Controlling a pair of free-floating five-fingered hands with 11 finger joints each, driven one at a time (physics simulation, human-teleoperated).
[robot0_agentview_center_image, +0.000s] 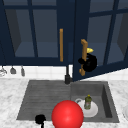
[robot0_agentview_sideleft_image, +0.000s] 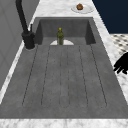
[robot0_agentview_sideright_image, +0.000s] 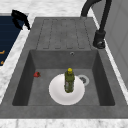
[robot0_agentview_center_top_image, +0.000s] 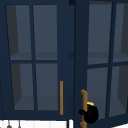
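My right hand (robot0_agentview_center_image: 89, 63) is up at the dark blue wall cabinet, its fingers curled round the wooden handle (robot0_agentview_center_image: 84, 57) of the right door (robot0_agentview_center_image: 100, 37), which stands partly swung out. The upper view has the same hand (robot0_agentview_center_top_image: 90, 114) on that handle (robot0_agentview_center_top_image: 84, 107), with a small yellow thing (robot0_agentview_center_top_image: 90, 103) just above it. The left door (robot0_agentview_center_image: 35, 32) is shut, its handle (robot0_agentview_center_image: 61, 45) untouched. My left hand (robot0_agentview_center_image: 40, 119) hangs open by the sink's front edge, and shows over the counter in the left side view (robot0_agentview_sideleft_image: 122, 63) and the right side view (robot0_agentview_sideright_image: 19, 17).
A green bottle (robot0_agentview_sideright_image: 69, 80) stands on a white plate (robot0_agentview_sideright_image: 57, 93) in the sink basin (robot0_agentview_sideright_image: 100, 75), a small red thing (robot0_agentview_sideright_image: 37, 74) beside it. A red ball (robot0_agentview_center_image: 67, 114) sits low in front. The black faucet (robot0_agentview_sideleft_image: 25, 25) stands behind. A plate with food (robot0_agentview_sideleft_image: 80, 7) rests on the counter.
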